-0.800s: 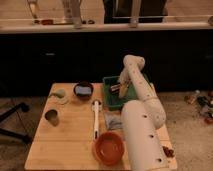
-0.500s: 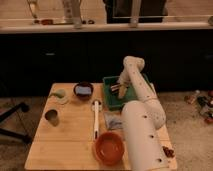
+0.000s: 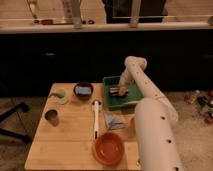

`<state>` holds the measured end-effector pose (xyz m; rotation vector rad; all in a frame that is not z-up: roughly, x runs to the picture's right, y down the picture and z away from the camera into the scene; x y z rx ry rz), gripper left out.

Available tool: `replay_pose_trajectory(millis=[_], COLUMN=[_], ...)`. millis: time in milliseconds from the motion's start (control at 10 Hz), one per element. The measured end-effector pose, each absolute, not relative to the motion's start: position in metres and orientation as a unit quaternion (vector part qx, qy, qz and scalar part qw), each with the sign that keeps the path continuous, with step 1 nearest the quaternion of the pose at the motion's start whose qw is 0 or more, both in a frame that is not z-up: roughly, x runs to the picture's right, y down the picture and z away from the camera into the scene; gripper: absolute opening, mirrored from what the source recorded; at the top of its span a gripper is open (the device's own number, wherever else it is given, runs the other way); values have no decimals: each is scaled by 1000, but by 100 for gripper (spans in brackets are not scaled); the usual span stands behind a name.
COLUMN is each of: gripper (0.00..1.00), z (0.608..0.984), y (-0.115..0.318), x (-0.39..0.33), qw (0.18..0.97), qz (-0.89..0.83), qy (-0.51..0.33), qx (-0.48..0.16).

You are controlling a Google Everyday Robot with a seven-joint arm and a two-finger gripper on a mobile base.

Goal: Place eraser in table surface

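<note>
Gripper (image 3: 121, 89) low inside the green bin (image 3: 111, 103), at the eraser (image 3: 114, 91).
Eraser: small dark block with pale stripes, in the bin, not on the wooden surface (image 3: 70, 136). Cannot tell whether the gripper grasps it.

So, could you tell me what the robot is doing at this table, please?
The robot's one arm reaches across the wooden table into the green bin at its far right corner. The gripper is down inside the bin, right at the small striped eraser. The eraser lies in the bin and is not yet on the tabletop. A brush, a folded cloth and an orange bowl sit on the table.
</note>
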<state>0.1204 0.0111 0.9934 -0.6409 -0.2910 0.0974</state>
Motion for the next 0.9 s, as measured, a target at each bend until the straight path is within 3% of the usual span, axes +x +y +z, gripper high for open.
replay_pose_trajectory(millis=[200, 300, 900], gripper=[2, 0, 0], z=[974, 967, 943], y=[11, 10, 1], x=[120, 120, 115], qw=[941, 942, 947], qz=[41, 39, 36], qy=[-149, -153, -178], qx=[-302, -297, -265])
